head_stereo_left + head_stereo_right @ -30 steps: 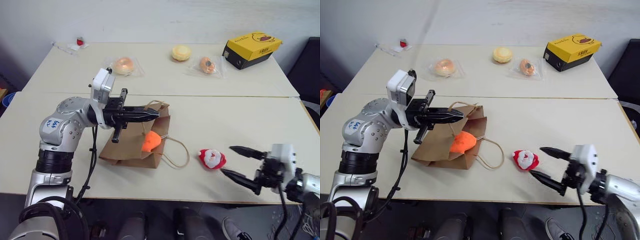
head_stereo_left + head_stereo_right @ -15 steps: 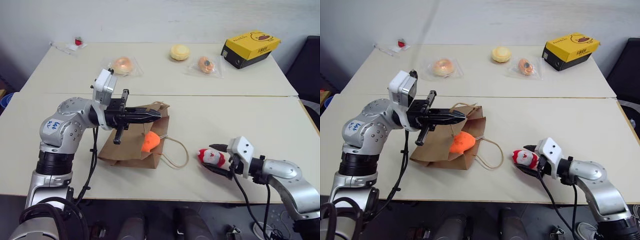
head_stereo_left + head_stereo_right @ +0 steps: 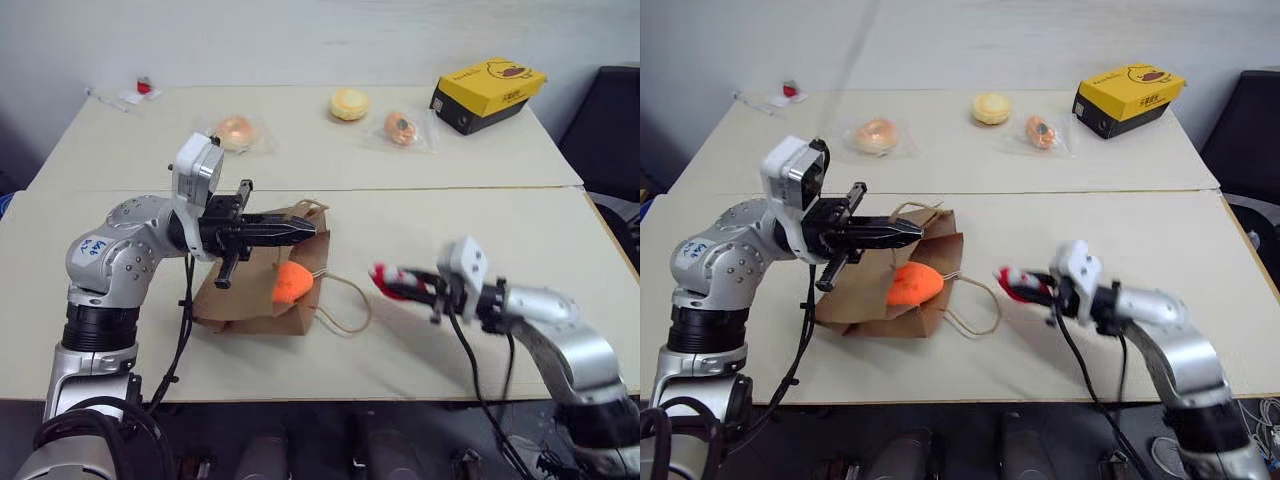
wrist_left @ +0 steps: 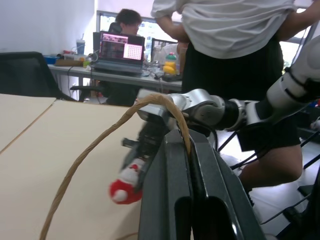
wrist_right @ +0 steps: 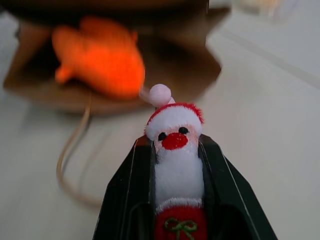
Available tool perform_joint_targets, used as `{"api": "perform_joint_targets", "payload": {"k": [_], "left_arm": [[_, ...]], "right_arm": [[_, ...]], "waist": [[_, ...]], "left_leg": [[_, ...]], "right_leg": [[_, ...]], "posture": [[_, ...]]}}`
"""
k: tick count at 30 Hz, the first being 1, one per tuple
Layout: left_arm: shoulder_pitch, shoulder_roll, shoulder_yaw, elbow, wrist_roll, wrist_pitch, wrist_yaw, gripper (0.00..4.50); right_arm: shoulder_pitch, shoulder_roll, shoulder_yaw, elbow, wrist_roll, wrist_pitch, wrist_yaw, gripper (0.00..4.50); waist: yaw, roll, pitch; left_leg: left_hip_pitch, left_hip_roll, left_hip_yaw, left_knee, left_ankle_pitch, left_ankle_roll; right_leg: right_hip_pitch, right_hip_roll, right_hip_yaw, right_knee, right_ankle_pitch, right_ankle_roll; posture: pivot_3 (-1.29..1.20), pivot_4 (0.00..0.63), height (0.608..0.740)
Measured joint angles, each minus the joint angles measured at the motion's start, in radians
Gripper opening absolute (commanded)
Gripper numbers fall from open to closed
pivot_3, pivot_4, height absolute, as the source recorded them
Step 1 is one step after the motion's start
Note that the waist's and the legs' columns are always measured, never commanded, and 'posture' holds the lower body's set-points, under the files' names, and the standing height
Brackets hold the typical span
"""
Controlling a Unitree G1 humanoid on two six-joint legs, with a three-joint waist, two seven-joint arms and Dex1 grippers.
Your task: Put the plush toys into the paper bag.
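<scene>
My right gripper (image 5: 177, 200) has clamped the Santa toy (image 5: 175, 150) and lifted it off the table (image 3: 480, 220) — now left, toward the paper bag (image 3: 250, 295), whose handle (image 4: 125, 120) my left gripper (image 3: 305, 229) pinches beside the orange fish (image 3: 292, 282).

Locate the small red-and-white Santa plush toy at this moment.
The red-and-white Santa plush toy is gripped in the right gripper, off the table, right of the brown paper bag and its orange fish toy.

A red-and-white Santa (image 5: 175, 150) with a pink pompom and a green bow embroidered on its red base is clamped between black fingers (image 5: 125, 200). Ahead of the jaws, a bright orange fish (image 5: 100, 55) is seen on a plain brown bag (image 3: 250, 290) with tan cord handles.
</scene>
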Motion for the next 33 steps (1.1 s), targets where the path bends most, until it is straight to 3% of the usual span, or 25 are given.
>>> {"api": "perform_joint_targets", "payload": {"k": [9, 16, 23, 33], "left_arm": [[0.003, -0.007, 0.004, -0.014, -0.003, 0.005, 0.027, 0.0], [0.042, -0.009, 0.01, -0.051, -0.014, 0.007, 0.043, 0.0], [0.067, -0.01, 0.011, -0.081, -0.019, 0.004, 0.059, 0.0], [0.08, -0.007, 0.02, -0.084, -0.018, -0.027, 0.074, 0.0]], "right_arm": [[-0.236, 0.323, 0.25, 0.342, -0.166, -0.041, -0.09, 0.54], [-0.336, 0.472, 0.255, 0.624, -0.242, -0.169, -0.132, 0.54], [-0.363, 0.539, 0.22, 0.758, -0.265, -0.242, -0.14, 0.54], [-0.314, 0.488, 0.216, 0.63, -0.237, -0.173, -0.036, 4.07]], "waist": [[-0.001, 0.0, 0.0], [-0.01, 0.0, 0.0], [-0.014, 0.0, 0.0], [-0.023, 0.0, 0.0]], "left_leg": [[-0.016, -0.001, 0.0, 0.005, 0.0, 0.0], [-0.016, -0.001, 0.001, 0.005, 0.001, -0.001], [-0.016, -0.001, 0.001, 0.005, 0.001, -0.001], [-0.016, -0.001, 0.0, 0.005, 0.001, -0.001]], "right_leg": [[-0.014, -0.001, 0.0, 0.007, 0.0, 0.0], [-0.014, -0.001, 0.0, 0.007, 0.0, 0.0], [-0.014, -0.001, 0.0, 0.008, 0.0, 0.0], [-0.015, -0.001, 0.0, 0.008, 0.0, 0.0]], "posture": [[0.0, 0.15, 0.74], [0.0, 0.15, 0.74], [0.0, 0.15, 0.74], [0.0, 0.15, 0.74]]}}
